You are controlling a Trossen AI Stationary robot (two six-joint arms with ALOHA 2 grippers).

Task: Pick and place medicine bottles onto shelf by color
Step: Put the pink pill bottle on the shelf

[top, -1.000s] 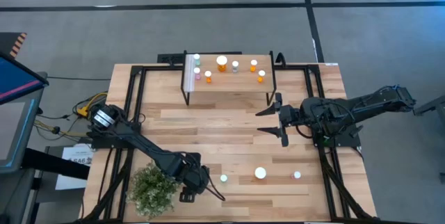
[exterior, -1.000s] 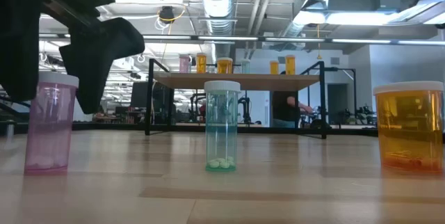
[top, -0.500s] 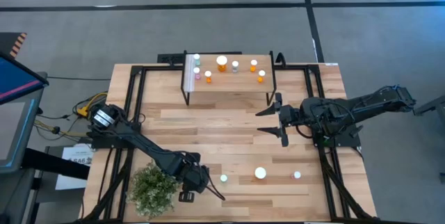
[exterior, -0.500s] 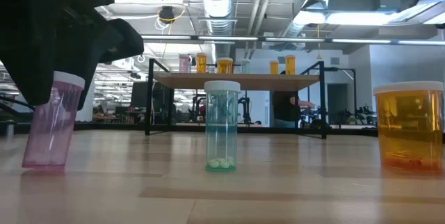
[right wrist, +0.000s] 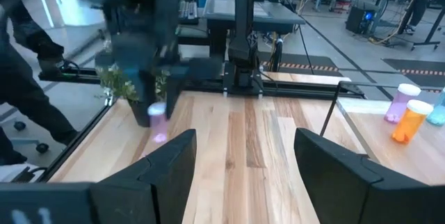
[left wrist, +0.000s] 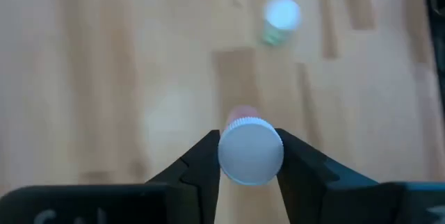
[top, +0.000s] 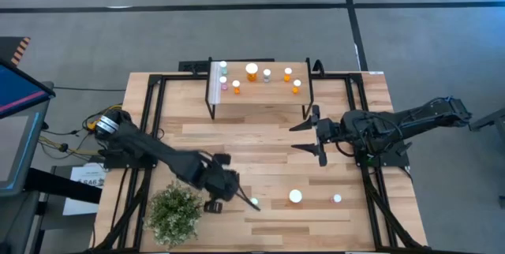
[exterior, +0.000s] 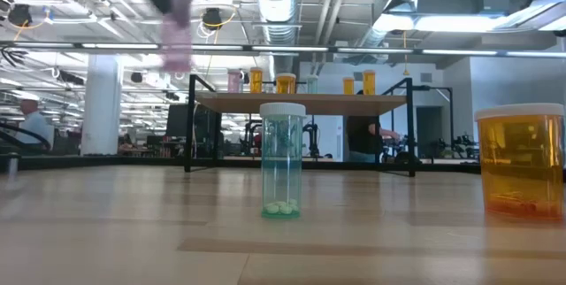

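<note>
Now we see left gripper (left wrist: 250, 158) clamped on pink bottle (left wrist: 250, 153) above bare tabletop (top: 260, 140) w/ room; right gripper (top: 312, 136) spread wide.

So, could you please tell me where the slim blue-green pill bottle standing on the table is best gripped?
The slim blue-green pill bottle stands upright, apart from the wide orange bottle, so come straight down and close on its body just under the white cap. The left hand is shut on a pink bottle; the right hand is open.
</note>
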